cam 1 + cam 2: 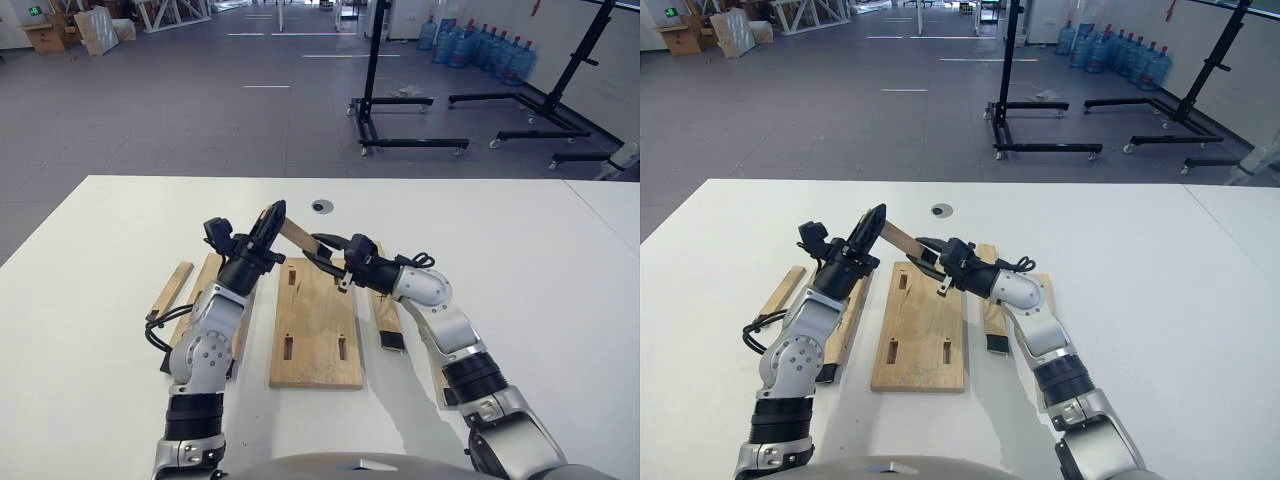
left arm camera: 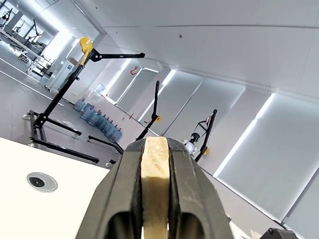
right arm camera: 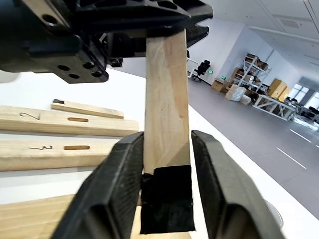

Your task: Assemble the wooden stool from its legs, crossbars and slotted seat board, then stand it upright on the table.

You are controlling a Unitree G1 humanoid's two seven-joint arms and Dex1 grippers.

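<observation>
The bar, gripped at one end by the left gripper and at the other by the right gripper, blocks the gap between them. The board lies close beneath both. A short stick lies outward of the left gripper and a plank sits under the right forearm, while bare table stretches ahead of the fingertips to a small round hole.

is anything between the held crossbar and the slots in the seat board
Nothing visible. The left hand and right hand hold the crossbar in the air over the seat board's far end; its slots lie uncovered.
</observation>
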